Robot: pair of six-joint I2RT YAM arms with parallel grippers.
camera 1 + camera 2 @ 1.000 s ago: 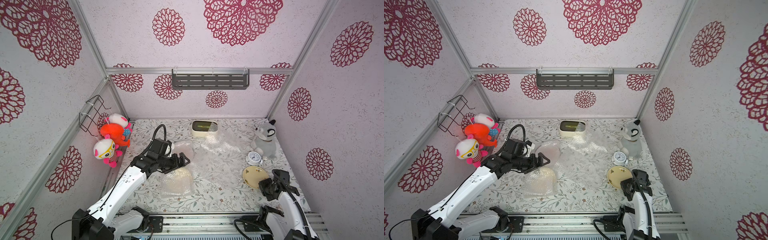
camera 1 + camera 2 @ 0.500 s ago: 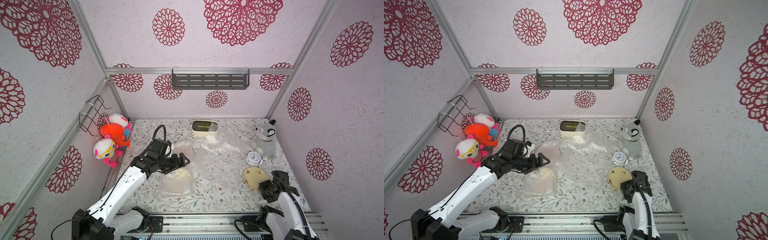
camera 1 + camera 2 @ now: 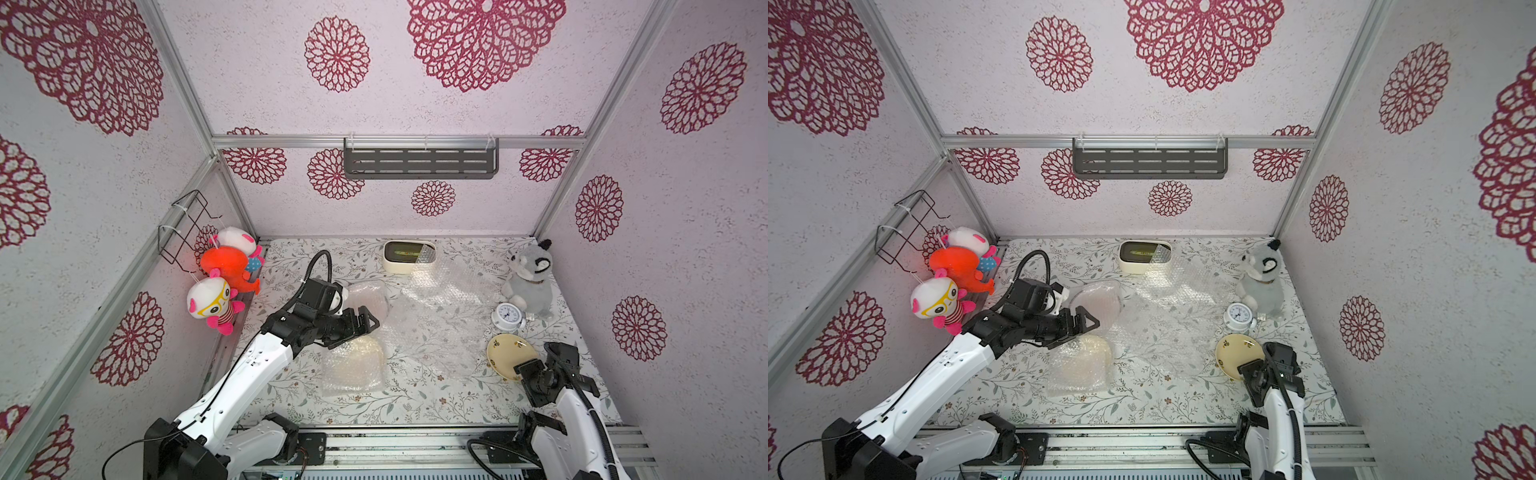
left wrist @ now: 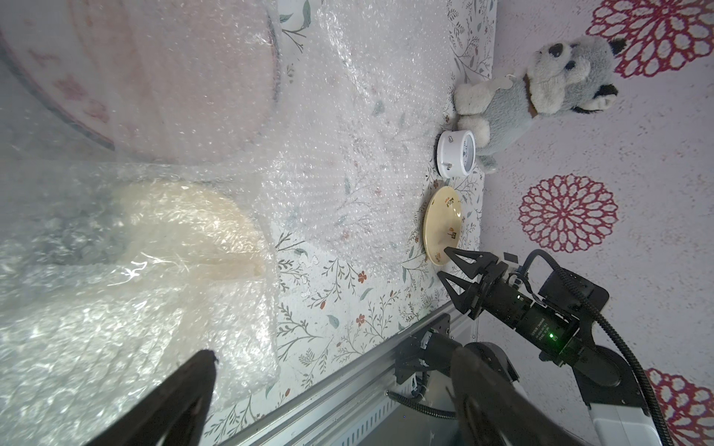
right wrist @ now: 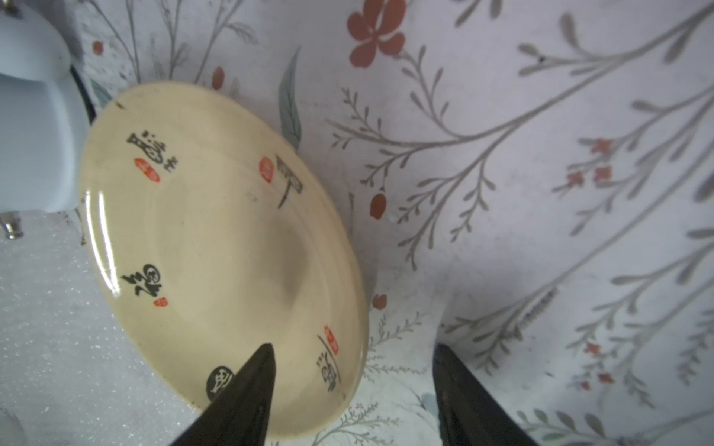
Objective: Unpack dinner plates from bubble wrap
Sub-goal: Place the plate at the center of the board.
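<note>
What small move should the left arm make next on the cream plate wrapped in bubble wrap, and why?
Probably lower the open left gripper onto the edge of the clear bubble wrap over the wrapped cream round plate. It hovers above that bundle, while the bare cream plate sits unwrapped at the open right gripper.

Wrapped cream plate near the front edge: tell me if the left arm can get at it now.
Probably yes. The left gripper hangs open just above the wrapped cream plate, nothing between them; only its bubble wrap covers it.
</note>
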